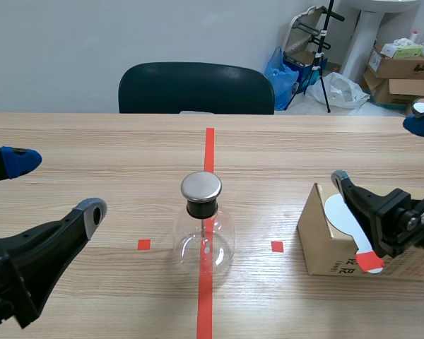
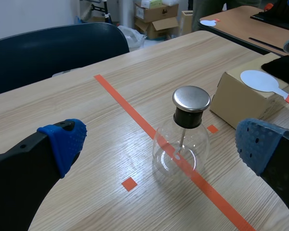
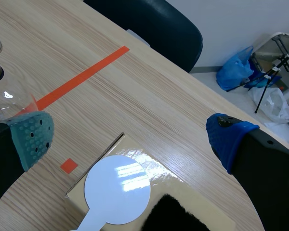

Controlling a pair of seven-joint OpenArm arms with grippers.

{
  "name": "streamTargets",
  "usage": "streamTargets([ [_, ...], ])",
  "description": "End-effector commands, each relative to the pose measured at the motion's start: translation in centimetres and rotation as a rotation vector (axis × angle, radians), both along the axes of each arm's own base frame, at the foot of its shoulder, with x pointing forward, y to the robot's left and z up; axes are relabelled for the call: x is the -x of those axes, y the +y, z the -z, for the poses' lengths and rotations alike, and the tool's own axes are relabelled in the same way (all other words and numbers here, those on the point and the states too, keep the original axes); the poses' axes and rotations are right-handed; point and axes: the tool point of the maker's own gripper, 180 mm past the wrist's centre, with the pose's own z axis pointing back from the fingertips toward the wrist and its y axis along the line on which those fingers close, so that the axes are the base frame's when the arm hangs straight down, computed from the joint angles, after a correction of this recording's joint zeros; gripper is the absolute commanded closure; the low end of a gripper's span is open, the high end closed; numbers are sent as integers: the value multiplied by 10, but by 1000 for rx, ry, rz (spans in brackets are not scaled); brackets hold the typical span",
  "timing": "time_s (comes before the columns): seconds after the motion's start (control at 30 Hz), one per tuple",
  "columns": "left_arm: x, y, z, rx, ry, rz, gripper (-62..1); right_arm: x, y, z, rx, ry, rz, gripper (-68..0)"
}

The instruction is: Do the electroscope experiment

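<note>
The electroscope (image 1: 201, 219) is a clear glass flask with a black stopper and a flat metal cap, standing on the orange tape line at mid-table. In the left wrist view the electroscope (image 2: 183, 139) stands ahead of my left gripper (image 2: 159, 139), which is open and holds nothing. A white round paddle (image 1: 339, 215) with an orange-tipped handle lies on a cardboard box (image 1: 321, 244) at the right. My right gripper (image 1: 381, 152) hangs open just above that box. Under it, the right wrist view shows the paddle (image 3: 116, 188) and a black furry cloth (image 3: 171, 214). My left gripper (image 1: 56, 187) is raised at the left.
A dark chair (image 1: 196, 88) stands behind the table's far edge. Beyond it at the right are cardboard boxes (image 1: 403, 67), a blue bag (image 1: 281, 70) and a tripod (image 1: 324, 49). Small orange squares (image 1: 143, 244) mark the table either side of the flask.
</note>
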Motion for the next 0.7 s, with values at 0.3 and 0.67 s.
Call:
streamTargets([
  [0.3,-1,-4,-10,23,-28,7,-623,-4,0,-9,2,-24,-1,-679],
  [0.67,-1,-4,-10,23,-28,7,-623,-3,0,-5,75,-34,-16,-679],
])
